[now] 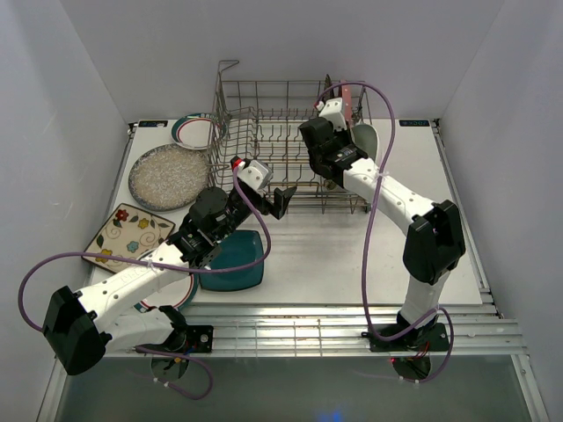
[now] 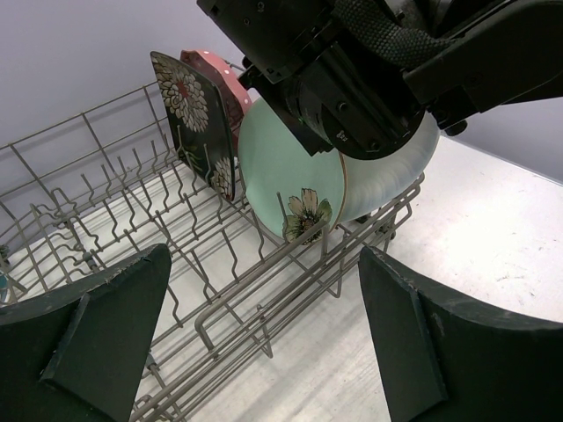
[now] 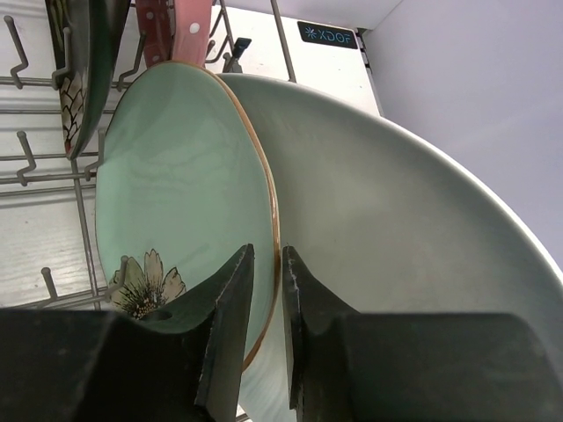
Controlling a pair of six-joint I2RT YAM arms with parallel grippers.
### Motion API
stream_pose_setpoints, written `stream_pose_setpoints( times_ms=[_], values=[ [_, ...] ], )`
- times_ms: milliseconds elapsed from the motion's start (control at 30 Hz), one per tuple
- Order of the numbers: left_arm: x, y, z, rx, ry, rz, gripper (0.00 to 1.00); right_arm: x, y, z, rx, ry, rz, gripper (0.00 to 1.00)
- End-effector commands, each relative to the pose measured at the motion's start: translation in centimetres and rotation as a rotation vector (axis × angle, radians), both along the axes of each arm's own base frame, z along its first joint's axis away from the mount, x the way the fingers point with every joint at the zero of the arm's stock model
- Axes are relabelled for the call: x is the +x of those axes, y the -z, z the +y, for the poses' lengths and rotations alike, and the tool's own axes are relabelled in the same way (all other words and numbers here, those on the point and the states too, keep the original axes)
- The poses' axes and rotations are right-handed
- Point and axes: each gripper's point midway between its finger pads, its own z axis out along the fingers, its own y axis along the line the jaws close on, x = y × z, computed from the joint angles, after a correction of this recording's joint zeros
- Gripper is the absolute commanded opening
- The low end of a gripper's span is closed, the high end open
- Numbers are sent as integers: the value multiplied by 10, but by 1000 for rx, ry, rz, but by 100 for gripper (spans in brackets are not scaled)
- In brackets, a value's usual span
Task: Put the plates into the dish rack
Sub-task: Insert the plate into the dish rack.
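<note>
The dish rack (image 1: 264,132) stands at the back centre. In the right wrist view my right gripper (image 3: 266,255) is shut on the brown rim of the mint round plate (image 3: 176,176), which stands upright in the rack. The white oval plate (image 3: 396,264) leans right behind it. The black floral plate (image 3: 84,70) and the pink plate (image 3: 180,26) stand further along. My left gripper (image 2: 264,334) is open and empty, just outside the rack's front rail (image 2: 220,299), facing the mint plate (image 2: 281,176). In the top view it (image 1: 281,200) hovers at the rack's front edge.
On the table to the left lie the teal square plate (image 1: 233,259) under my left arm, the speckled grey plate (image 1: 169,176), the cream flowered square plate (image 1: 127,233) and a green-and-red-rimmed plate (image 1: 195,130). White walls close in on both sides.
</note>
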Motion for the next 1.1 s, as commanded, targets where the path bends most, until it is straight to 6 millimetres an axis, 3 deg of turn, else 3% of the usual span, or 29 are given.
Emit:
stream_pose_setpoints(
  times_ms=[0, 333, 467, 533, 600, 633, 833, 1067],
  values=[
    [-3, -9, 2, -16, 12, -17, 98, -5, -45, -3, 91, 19, -105, 26],
    [-6, -11, 4, -20, 14, -22, 98, -27, -65, 7, 191, -76, -132, 27],
    [-6, -11, 4, -19, 14, -23, 98, -47, -77, 15, 240, -128, -174, 28],
    [-5, -10, 3, -17, 14, -21, 98, -59, -71, 21, 239, -150, -173, 28],
    [-4, -9, 3, -16, 12, -19, 98, -70, -78, 22, 269, -164, -200, 31],
    [-4, -10, 3, -16, 12, -19, 98, -78, -70, 28, 268, -181, -190, 31],
    [-5, -12, 4, -20, 14, -24, 98, -115, -70, 40, 327, -239, -232, 31],
    [-7, -13, 5, -23, 15, -27, 98, -154, -46, 51, 393, -305, -221, 30]
  ],
)
